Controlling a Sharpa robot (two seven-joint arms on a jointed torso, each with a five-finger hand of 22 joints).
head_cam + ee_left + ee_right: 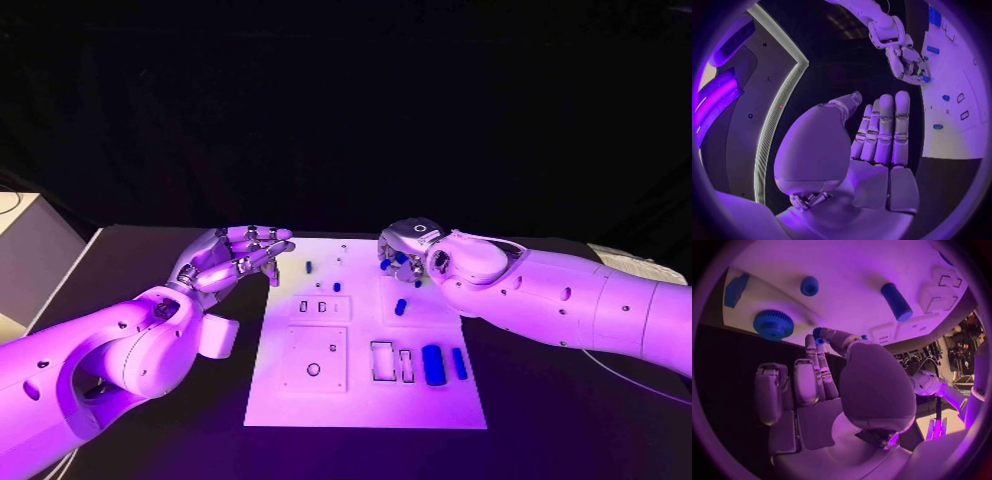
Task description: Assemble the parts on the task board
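The right robot hand (411, 250) pinches a small blue part (819, 333) at its fingertips above the task board (289, 390), seemingly to seat it, while the left robot hand (231, 255) hovers beside the board, fingers apart, empty.

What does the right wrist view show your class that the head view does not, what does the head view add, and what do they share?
The right wrist view adds the toothed blue gear lying on the board, and the small blue part pinched by the right hand. The head view adds the left hand, open and holding nothing by the board's far left corner, and the long blue part near the board's near right corner. Both show the white task board and the right hand above its far edge.
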